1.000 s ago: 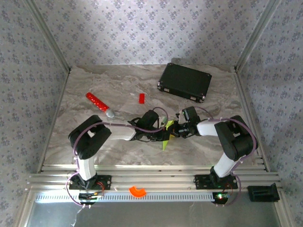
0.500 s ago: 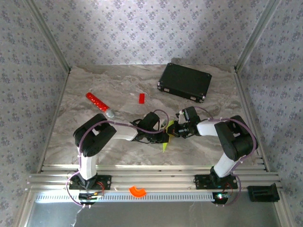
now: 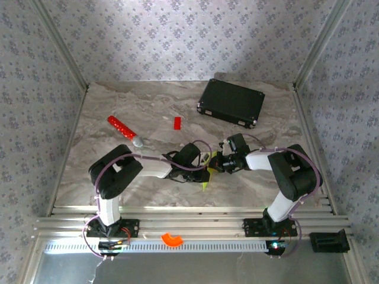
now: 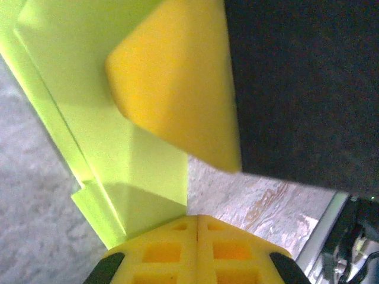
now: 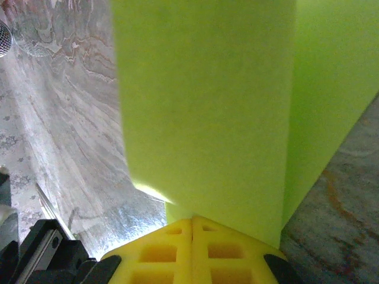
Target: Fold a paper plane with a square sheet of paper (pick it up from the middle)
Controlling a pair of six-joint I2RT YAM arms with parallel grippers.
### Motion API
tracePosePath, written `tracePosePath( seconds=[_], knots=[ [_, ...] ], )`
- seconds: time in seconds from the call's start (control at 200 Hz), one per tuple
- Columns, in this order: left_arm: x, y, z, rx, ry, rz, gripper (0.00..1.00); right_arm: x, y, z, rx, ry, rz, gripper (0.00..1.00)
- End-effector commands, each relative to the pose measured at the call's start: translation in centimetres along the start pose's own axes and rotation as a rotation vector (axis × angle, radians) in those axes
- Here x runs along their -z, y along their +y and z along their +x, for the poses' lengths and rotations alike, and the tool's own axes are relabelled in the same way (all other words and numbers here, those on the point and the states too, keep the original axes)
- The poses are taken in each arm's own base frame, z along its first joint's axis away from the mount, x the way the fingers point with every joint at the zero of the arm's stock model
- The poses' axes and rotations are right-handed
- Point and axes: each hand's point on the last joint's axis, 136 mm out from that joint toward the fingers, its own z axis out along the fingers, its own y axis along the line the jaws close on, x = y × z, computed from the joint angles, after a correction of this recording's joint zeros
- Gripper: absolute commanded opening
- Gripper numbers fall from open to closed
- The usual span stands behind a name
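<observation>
On the near side of the black rectangular hard case [image 3: 231, 102], the creased lime-green paper sheet [image 5: 207, 106] runs lengthwise away from it. The right gripper [image 5: 191, 223] pinches it, the left gripper [image 4: 197, 222] seemingly likewise, both equally close.

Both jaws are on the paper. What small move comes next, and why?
Probably hold firm with the right gripper and slide the left gripper slightly along the fold to sharpen the crease. Both are shut on the paper, close together, and it shows stepped folded layers, not yet a slim dart.
</observation>
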Motion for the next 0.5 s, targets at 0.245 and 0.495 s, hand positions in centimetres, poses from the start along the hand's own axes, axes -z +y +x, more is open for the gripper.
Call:
tracePosePath(
  seconds=[0.245,0.495],
  knots=[
    [1.4,3.6,8.4,-0.003,0.209,-0.124,0.04,-0.5,-5.8,2.7,-0.099,0.055,0.210,0.01],
    [3.5,2.0,6.8,-0.016,0.086,-0.074,0.02,-0.5,-5.8,2.8,-0.103,0.056,0.207,0.01]
  ],
)
